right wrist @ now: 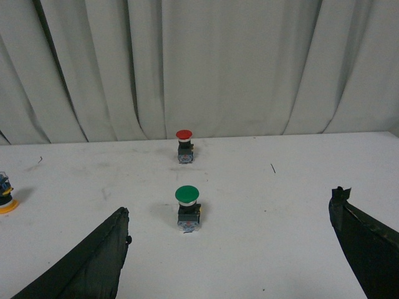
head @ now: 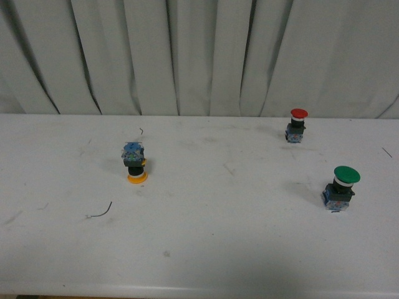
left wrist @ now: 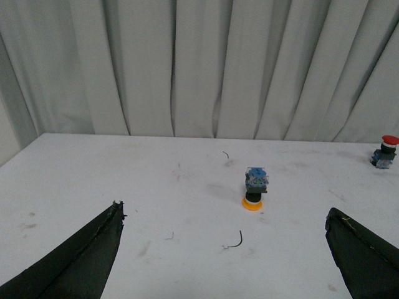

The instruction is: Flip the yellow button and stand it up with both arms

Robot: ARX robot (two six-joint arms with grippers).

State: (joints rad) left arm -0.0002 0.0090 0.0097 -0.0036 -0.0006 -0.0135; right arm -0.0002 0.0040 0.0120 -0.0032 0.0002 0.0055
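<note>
Pleated grey-white curtain (head: 199,56) closes off the whole rear of the scene and hangs down to the far edge of a white, scuffed bench (head: 206,249). Three switches stand on the bench.

Item one, the yellow button (head: 135,163): a small push-button switch with a round yellow-orange cap, a black cylindrical body and a blue contact block. In the front view it sits left of centre and is inverted, with its cap flat on the bench and the blue block uppermost. It stands roughly upright on the cap and touches nothing else. A thin dark curl of wire (head: 100,212) lies on the bench nearer to me and further left, apart from the button.

Item two, a red-capped switch (head: 298,126), stands cap up toward the far right. Item three, a larger green-capped switch (head: 340,187), stands cap up on the right and nearer to me, well apart from the red one.

My left hand (left wrist: 225,210) is spread wide. Its two black fingers (left wrist: 81,261) stand far apart, clamped on nothing, and the yellow button lies ahead between them, well clear of both.

My right hand (right wrist: 230,202) is likewise spread, its black fingers (right wrist: 368,243) apart and clamped on nothing. The green-capped switch stands ahead between them, with the red-capped switch beyond it. The yellow button shows only at the edge of the right wrist view, partly cut off.
</note>
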